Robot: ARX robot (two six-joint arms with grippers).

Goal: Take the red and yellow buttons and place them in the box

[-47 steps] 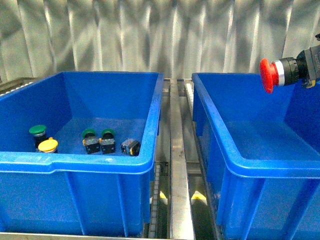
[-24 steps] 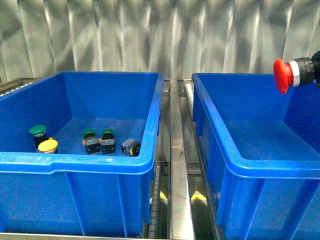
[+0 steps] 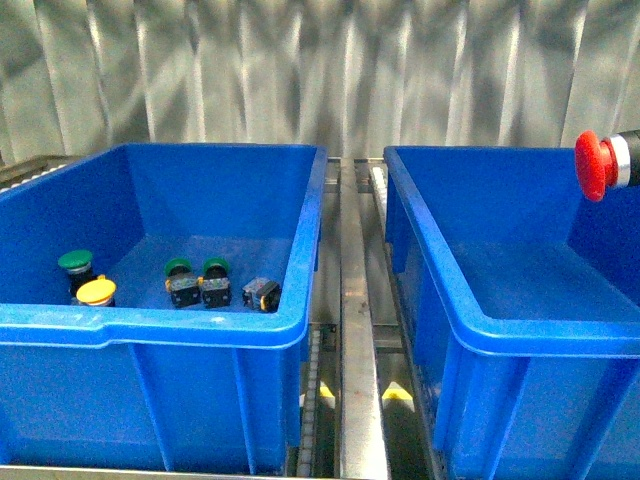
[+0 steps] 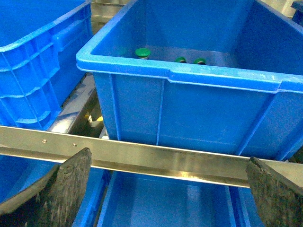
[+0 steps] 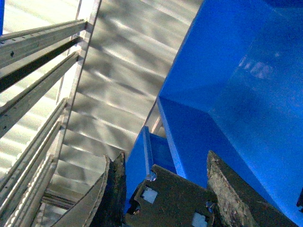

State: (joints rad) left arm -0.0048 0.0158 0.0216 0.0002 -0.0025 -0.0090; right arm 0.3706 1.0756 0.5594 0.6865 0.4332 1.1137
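Observation:
The red button (image 3: 592, 165) hangs at the right edge of the front view, cap pointing left, above the right blue box (image 3: 500, 330). My right gripper is shut on it; in the right wrist view its dark body (image 5: 173, 198) sits between the fingers (image 5: 227, 189). The gripper itself is off-frame in the front view. The yellow button (image 3: 96, 291) lies in the left blue box (image 3: 150, 325) near its front left. My left gripper (image 4: 168, 189) is open and empty, over a steel rail (image 4: 165, 158), in front of the left box (image 4: 189, 75).
Green-capped buttons (image 3: 75, 262) (image 3: 180, 268) (image 3: 216, 267) and a small black-yellow switch body (image 3: 262, 294) lie in the left box. A metal rail (image 3: 358, 330) runs between the boxes. A corrugated metal wall (image 3: 320, 70) stands behind. Another blue box (image 4: 33, 71) shows in the left wrist view.
My right gripper has carried the red button to the right and slightly down, over the right box. The left box's contents have not moved.

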